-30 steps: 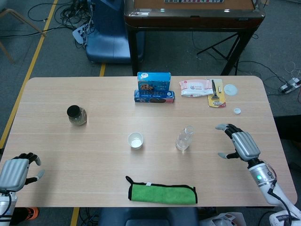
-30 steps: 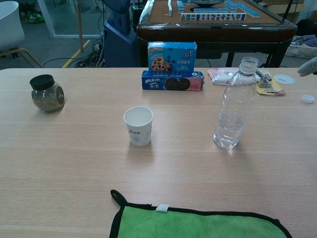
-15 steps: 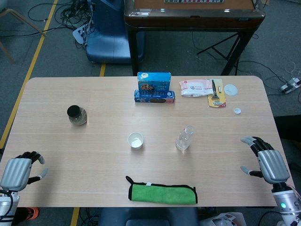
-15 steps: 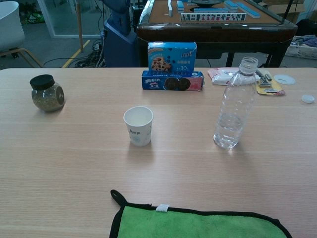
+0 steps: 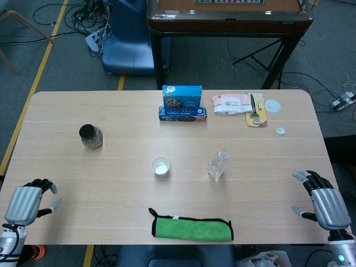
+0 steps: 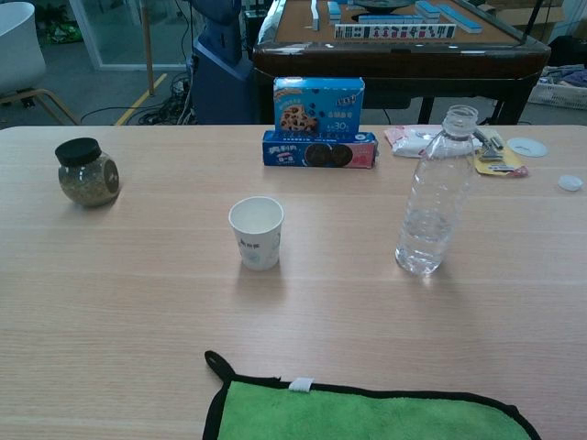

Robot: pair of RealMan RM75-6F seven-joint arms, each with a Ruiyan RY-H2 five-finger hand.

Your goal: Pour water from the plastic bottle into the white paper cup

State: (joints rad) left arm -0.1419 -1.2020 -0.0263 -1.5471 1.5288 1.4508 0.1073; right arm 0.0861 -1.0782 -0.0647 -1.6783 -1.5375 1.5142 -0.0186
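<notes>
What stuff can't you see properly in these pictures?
- Water in the white paper cup: neither view shows its bottom clearly enough to tell.
- Writing on the wipes pack: too small in the head view, half hidden by the plastic bottle in the chest view.
- Green cloth: cut off by the chest view's bottom edge.
- Left hand and right hand: outside the chest view.

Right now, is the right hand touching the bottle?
Apart. The head view shows the right hand at the table's near right corner, bare tabletop between it and the bottle.
</notes>
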